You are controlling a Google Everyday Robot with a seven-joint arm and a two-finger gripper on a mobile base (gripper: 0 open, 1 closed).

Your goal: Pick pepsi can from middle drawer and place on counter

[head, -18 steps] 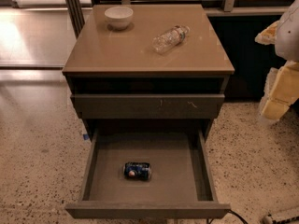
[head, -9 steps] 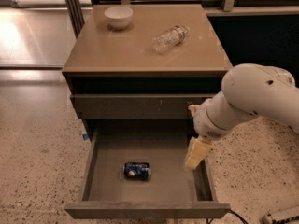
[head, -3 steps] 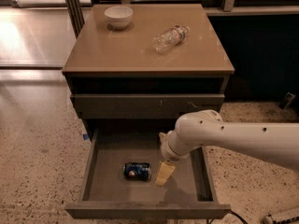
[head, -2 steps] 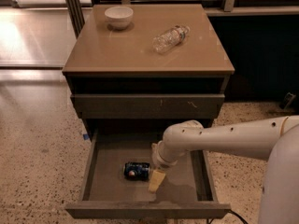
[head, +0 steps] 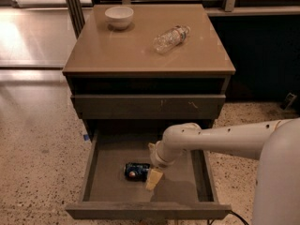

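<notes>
- I am watching the gripper [head: 153,177] hanging low inside the middle drawer [head: 108,187], in the lower centre of the frame, with the white arm reaching in from the lower right.
- I am able to tell that the gripper is spread, not pressed together; its pale finger is showing beside the can.
- The pepsi can [head: 137,171] is lying on its side on the drawer floor, just left of the gripper tip. Whether they are touching, I cannot tell.
- The can's long axis is running roughly left to right across the frame, pointing towards the gripper.
- I am judging that the grasp is not yet made. The coming move is turning on shifting slightly left over the can and closing across its short width.
- The counter [head: 136,55] is waiting in the upper half of the frame, holding a white bowl [head: 119,17] and a clear bottle [head: 171,38].
</notes>
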